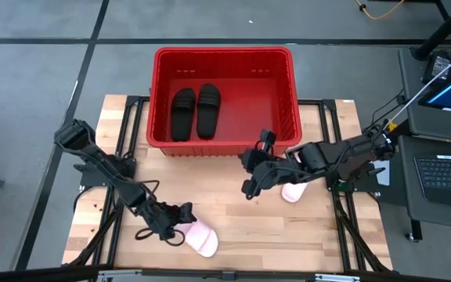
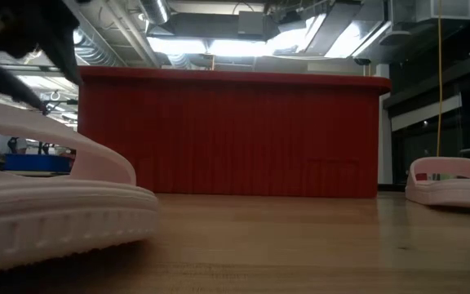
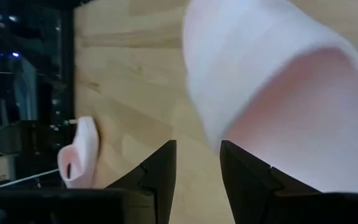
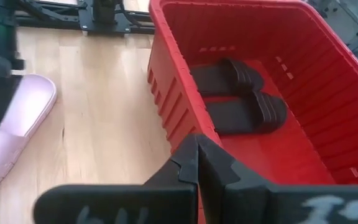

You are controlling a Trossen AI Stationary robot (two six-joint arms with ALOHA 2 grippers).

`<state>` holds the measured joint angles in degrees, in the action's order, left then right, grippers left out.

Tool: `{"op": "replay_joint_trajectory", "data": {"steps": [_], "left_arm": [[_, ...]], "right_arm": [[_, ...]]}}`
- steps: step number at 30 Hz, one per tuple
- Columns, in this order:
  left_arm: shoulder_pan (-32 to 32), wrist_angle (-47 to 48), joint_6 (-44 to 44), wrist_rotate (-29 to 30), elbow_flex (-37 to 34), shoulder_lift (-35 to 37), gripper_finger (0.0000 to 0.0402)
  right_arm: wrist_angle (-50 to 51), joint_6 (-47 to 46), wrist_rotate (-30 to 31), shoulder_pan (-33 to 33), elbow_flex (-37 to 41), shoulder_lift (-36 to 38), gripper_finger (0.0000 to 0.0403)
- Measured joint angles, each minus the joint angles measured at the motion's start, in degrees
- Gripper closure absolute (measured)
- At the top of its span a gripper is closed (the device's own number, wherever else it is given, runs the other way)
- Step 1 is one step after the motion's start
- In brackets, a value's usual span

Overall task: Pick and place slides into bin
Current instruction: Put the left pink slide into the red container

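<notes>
Overhead view of the table (image 1: 233,227). The red bin (image 1: 223,98) stands at the far edge and holds two black slides (image 1: 196,112) side by side, toward its left side. Two pink slides lie outside it on the wood. The near pink slide (image 1: 199,236) rests by the front edge; the left gripper (image 1: 180,225) sits at its strap end with fingers (image 3: 160,177) parted, one finger beside the strap, nothing clamped. The far pink slide (image 1: 293,191) lies just in front of the bin's right corner, partly under the right arm. The right gripper (image 1: 250,174), fingers pressed together and empty, hovers beside it.
</notes>
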<state>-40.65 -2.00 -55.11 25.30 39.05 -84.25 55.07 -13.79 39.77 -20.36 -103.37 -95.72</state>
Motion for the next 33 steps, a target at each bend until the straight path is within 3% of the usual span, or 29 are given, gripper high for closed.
{"op": "replay_joint_trajectory", "data": {"steps": [10, 18, 33], "left_arm": [[0.27, -4.24, -0.09, -1.69, -0.04, -3.14, 0.0283], [1.82, -4.44, 1.16, -8.81, -0.04, -3.77, 0.0286], [3.47, -10.05, -1.62, -8.72, -0.04, -8.11, 0.0309]], "right_arm": [[0.02, 0.54, 0.0, -2.93, 0.0, 0.0, 0.04], [0.03, 0.03, 0.02, -3.22, 0.0, 0.0, 0.04], [0.07, -0.93, 0.02, -3.24, 0.0, 0.0, 0.04]]}}
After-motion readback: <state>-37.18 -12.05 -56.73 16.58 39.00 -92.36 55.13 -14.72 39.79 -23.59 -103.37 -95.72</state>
